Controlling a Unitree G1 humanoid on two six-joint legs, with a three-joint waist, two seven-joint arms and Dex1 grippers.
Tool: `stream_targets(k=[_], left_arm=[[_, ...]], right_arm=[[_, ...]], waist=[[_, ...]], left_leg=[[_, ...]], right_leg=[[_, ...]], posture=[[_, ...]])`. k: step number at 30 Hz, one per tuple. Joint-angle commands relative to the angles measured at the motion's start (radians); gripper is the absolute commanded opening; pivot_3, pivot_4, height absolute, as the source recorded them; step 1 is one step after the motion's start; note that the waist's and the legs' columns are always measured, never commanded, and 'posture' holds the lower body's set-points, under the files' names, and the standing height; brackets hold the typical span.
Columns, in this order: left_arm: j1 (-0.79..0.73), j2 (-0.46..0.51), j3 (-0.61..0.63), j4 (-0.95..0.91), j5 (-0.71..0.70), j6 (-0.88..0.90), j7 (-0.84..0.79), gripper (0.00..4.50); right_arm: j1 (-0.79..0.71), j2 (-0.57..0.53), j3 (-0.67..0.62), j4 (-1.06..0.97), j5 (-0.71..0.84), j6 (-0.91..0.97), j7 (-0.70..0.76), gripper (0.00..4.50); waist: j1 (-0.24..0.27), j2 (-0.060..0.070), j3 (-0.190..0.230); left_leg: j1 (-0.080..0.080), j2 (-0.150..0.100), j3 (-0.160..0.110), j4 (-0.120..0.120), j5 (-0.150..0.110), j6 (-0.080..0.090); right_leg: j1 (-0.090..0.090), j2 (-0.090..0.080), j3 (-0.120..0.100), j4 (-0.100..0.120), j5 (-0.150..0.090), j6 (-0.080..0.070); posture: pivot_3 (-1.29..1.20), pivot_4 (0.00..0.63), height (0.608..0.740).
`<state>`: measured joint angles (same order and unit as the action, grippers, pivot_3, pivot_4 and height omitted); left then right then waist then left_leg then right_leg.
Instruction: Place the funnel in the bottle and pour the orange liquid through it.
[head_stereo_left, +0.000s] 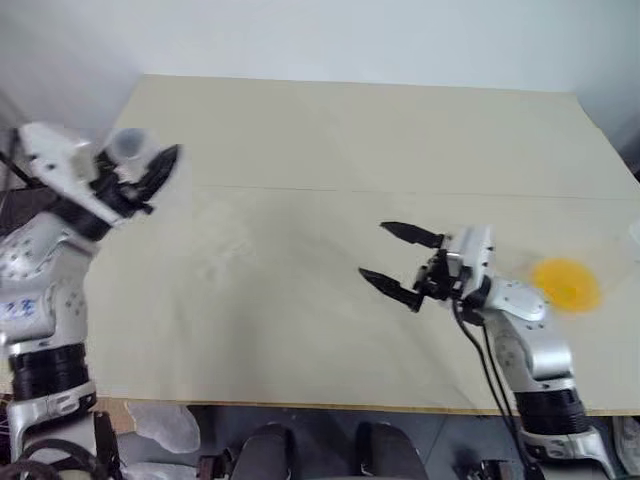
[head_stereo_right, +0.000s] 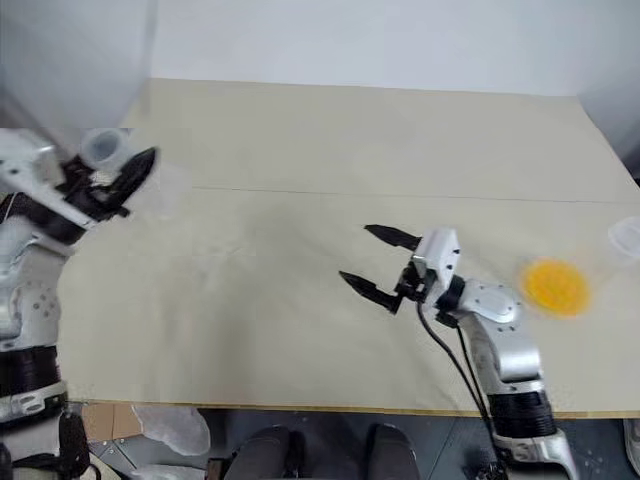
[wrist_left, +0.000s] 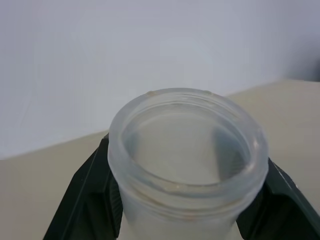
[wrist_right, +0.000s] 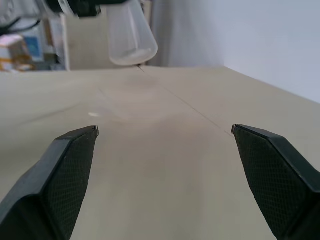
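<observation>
Far left above table (head_stereo_left: 330, 140): left gripper (head_stereo_left: 150, 172) clamped on bottle (wrist_left: 186, 150), lifted. Set it upright mid-table. Right gripper (head_stereo_left: 400, 262) spread wide, empty; orange liquid (head_stereo_left: 566, 284) just right of it.

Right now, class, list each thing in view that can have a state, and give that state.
Bottle: empty, mouth uncovered, lifted off the table, held in the left hand.
Left hand: shut on the bottle.
Right hand: open, empty.
Orange liquid: on the table, beside the right arm.
</observation>
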<state>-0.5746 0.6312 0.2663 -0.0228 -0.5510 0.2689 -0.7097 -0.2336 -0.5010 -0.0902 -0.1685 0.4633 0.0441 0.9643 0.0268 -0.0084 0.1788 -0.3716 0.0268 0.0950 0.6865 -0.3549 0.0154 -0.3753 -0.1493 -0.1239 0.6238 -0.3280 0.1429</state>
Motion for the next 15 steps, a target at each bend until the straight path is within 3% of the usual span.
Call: stream_targets(k=[1,8,15], left_arm=[[-0.101,-0.072,-0.174,0.058,0.006,0.01,-0.167,2.32],[-0.271,-0.248,-0.347,0.363,0.153,-0.154,-0.316,2.32],[-0.341,-0.363,-0.385,0.564,0.238,-0.279,-0.358,2.32]], right_arm=[[0.11,-0.073,-0.13,-0.073,0.026,-0.005,-0.008,4.5],[0.32,-0.096,-0.277,-0.173,0.03,-0.009,-0.08,4.5],[0.43,-0.036,-0.26,-0.309,0.022,0.0,-0.178,4.5]], waist=[[0.0,0.0,0.0],[-0.016,0.0,0.0],[-0.007,0.0,0.0]], left_leg=[[0.0,0.001,0.001,0.0,0.0,0.0],[0.001,0.002,0.007,-0.001,0.0,0.0],[0.0,0.002,0.007,0.0,0.0,0.0]], right_leg=[[0.0,0.001,0.0,-0.001,0.0,0.0],[-0.001,0.003,0.001,-0.002,0.0,0.0],[-0.001,0.003,0.002,-0.003,0.0,0.0]], posture=[[0.0,0.15,0.74],[0.0,0.15,0.74],[0.0,0.15,0.74]])
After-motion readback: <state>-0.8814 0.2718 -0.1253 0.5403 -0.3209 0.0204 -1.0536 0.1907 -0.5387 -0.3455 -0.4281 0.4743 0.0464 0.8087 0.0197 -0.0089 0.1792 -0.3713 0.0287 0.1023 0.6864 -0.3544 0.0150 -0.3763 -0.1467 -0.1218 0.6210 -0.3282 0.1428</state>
